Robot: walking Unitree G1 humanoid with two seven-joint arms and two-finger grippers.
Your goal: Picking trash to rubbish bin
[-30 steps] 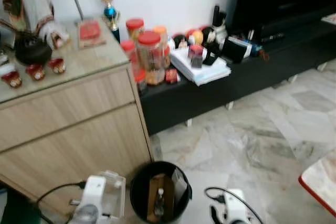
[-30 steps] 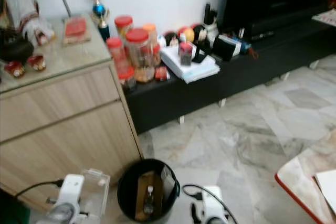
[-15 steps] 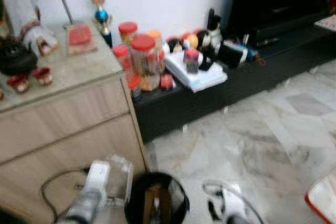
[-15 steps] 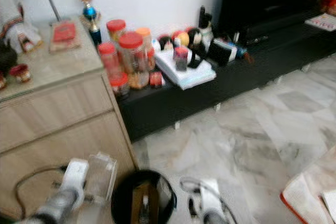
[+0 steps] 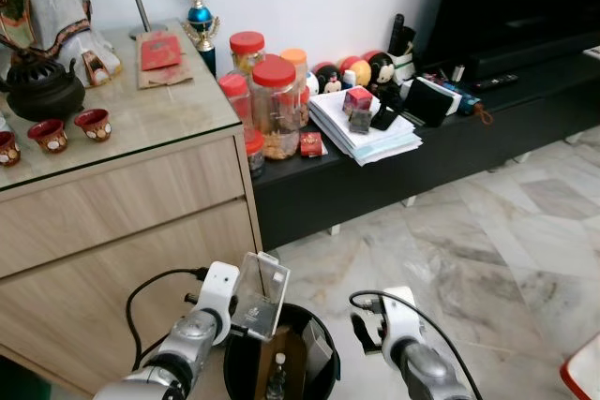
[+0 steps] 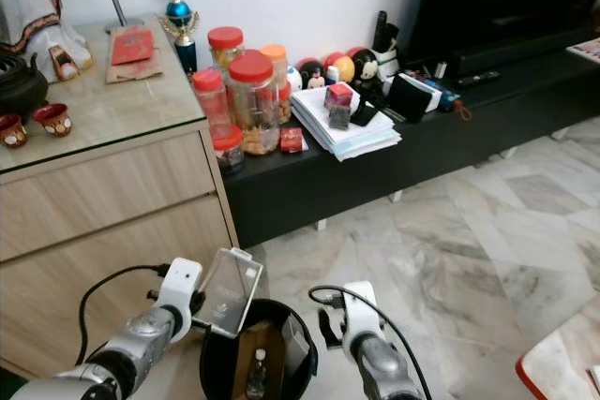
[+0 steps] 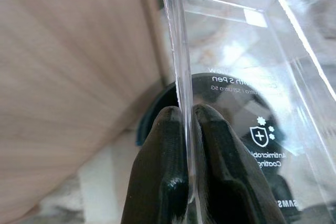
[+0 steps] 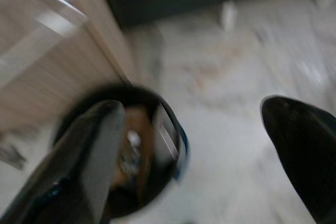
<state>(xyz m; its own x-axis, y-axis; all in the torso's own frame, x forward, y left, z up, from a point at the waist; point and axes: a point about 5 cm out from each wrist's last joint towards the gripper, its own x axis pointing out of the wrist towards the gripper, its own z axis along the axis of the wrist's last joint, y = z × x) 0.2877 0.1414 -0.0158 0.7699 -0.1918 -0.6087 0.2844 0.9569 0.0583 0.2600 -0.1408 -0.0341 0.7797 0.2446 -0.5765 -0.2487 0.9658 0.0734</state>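
A round black rubbish bin point(image 5: 234, 367) stands on the marble floor beside the wooden cabinet, with a small bottle point(image 5: 277, 385) and cardboard inside. My left gripper point(image 7: 188, 129) is shut on a clear plastic package point(image 5: 262, 294), which hangs tilted over the bin's far-left rim; in the left wrist view the package point(image 7: 247, 72) carries printed text. My right gripper point(image 8: 194, 140) is open with nothing between its fingers, held low to the right of the bin point(image 8: 173, 150). The right arm point(image 5: 412, 353) shows just right of the bin.
A wooden cabinet point(image 5: 122, 203) with a glass top stands left of the bin. A low black TV bench point(image 5: 469, 128) along the wall carries several red-lidded jars point(image 5: 272, 100), papers and small items. Marble floor point(image 5: 487, 259) lies open on the right.
The camera shifted as I moved. My left arm has risen and carried the clear package to the right, from beside the bin to over its rim. The right arm stays beside the bin.
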